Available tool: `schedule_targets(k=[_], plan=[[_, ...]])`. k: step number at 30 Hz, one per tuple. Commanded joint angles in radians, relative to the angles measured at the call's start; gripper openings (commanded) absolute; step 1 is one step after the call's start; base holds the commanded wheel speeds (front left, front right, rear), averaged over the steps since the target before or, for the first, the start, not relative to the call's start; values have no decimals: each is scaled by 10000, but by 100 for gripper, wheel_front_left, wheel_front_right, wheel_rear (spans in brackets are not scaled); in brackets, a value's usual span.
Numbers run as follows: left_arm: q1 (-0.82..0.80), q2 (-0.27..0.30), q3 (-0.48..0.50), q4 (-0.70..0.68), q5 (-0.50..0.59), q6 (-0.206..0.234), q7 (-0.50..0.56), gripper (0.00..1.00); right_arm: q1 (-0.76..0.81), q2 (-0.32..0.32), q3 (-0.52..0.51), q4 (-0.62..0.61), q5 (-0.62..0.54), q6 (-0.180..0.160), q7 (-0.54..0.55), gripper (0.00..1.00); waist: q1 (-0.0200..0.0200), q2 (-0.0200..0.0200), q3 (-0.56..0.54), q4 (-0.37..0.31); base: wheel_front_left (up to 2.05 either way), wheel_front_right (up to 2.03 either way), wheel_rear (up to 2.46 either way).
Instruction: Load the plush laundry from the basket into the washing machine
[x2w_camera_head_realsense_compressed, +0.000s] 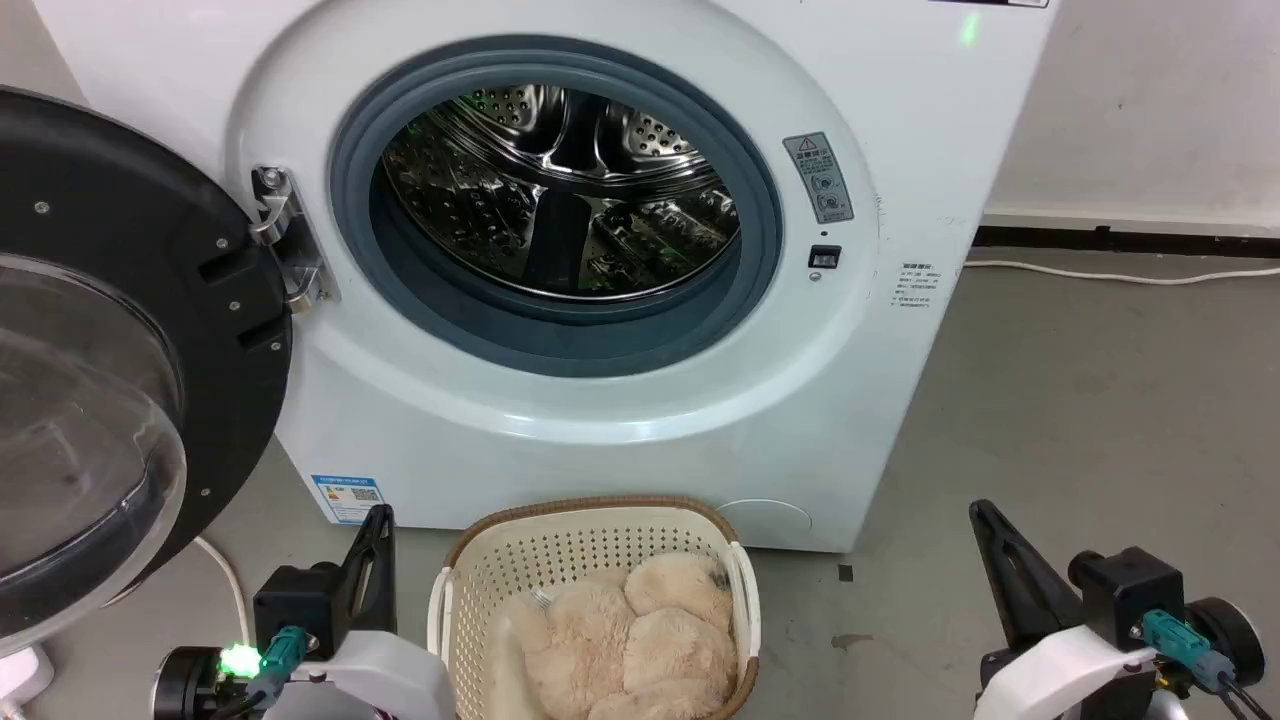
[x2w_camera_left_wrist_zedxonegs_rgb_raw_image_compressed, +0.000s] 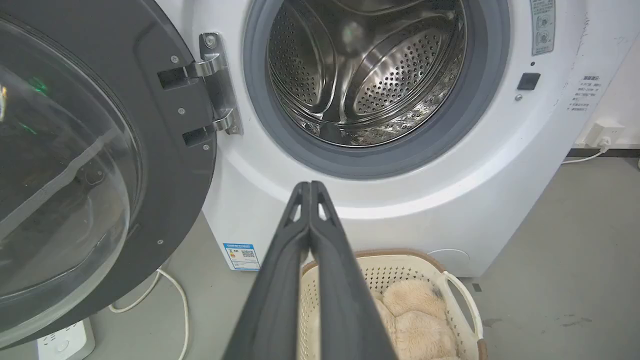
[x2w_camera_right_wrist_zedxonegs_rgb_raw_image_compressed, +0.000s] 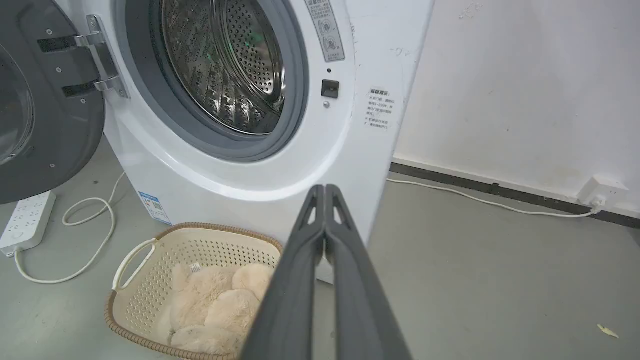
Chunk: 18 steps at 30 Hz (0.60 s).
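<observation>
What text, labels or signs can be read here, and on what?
Nothing reads clearly enough to quote.
Grey sticker on the washing machine: warning triangle, text blurred.
Printed block on its front: too small.
Blue sticker low on its front: QR code, text too small.

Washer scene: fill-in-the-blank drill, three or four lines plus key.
The door of the washing machine stands ____. Its drum is ____. The basket holding the plush laundry sits in ____ of the machine. The left gripper and right gripper are both ____.
Missing: open; empty; front; shut.
</observation>
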<state>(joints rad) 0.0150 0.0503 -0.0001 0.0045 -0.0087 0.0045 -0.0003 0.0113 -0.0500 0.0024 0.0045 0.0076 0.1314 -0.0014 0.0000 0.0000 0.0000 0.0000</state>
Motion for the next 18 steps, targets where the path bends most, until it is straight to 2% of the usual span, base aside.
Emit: schedule_targets(k=[1, 18], plan=[[-150, -1, 1, -45, 87, -45, 3, 0, -113, -2, -24, -45, -76, -7, 14, 0, 0, 0, 0, 0, 0, 0, 0], [-150, -1, 1, -45, 87, -45, 3, 0, -113, -2, -24, -45, -76, -7, 14, 0, 0, 0, 0, 0, 0, 0, 0]])
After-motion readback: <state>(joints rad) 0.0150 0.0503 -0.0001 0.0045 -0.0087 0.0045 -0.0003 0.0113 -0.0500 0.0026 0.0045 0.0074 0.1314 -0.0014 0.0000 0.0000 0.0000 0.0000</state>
